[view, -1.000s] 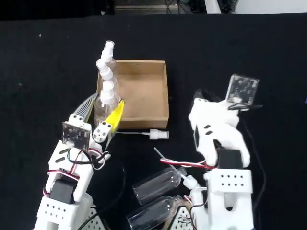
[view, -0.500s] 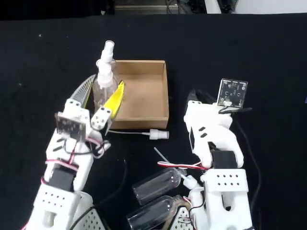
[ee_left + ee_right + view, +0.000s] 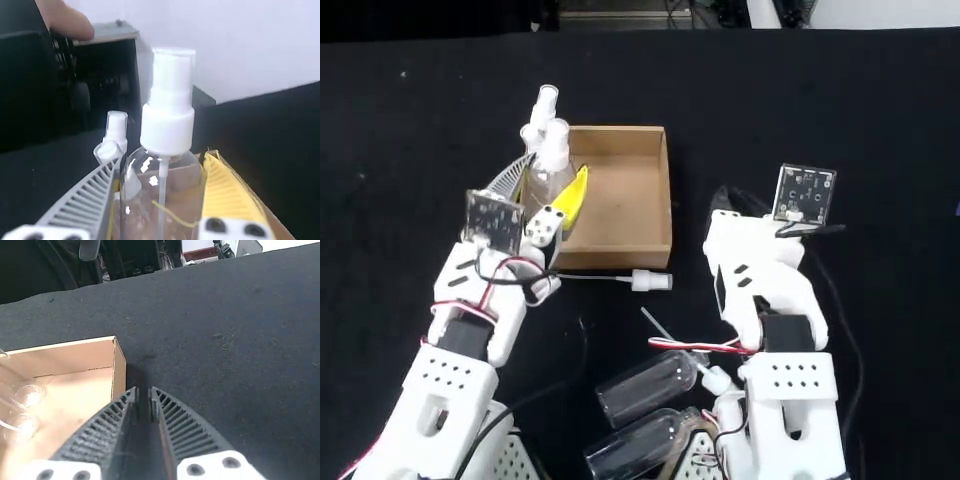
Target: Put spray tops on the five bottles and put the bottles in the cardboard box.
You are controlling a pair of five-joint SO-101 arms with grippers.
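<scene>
My left gripper (image 3: 552,172) is shut on a clear bottle (image 3: 546,188) with a white spray top (image 3: 167,117), held upright at the left wall of the cardboard box (image 3: 630,200). Its grey and yellow fingers (image 3: 225,192) flank the bottle's body (image 3: 160,190). Two more topped bottles (image 3: 544,108) stand just behind it at the box's far left corner. My right gripper (image 3: 142,397) is shut on nothing and is held well above the table to the right of the box (image 3: 65,367), also seen from above (image 3: 723,198). A loose spray top (image 3: 651,280) lies in front of the box.
Two topless clear bottles (image 3: 645,385) lie on the black table near the arms' bases, a second one (image 3: 638,445) closer to the front edge. Another spray top (image 3: 716,379) with its thin tube lies beside them. Red and white cables trail from both arms.
My left arm has carried the bottle forward and to the right, up to the box's left wall. The right arm shifted slightly to the left, then stayed still.
</scene>
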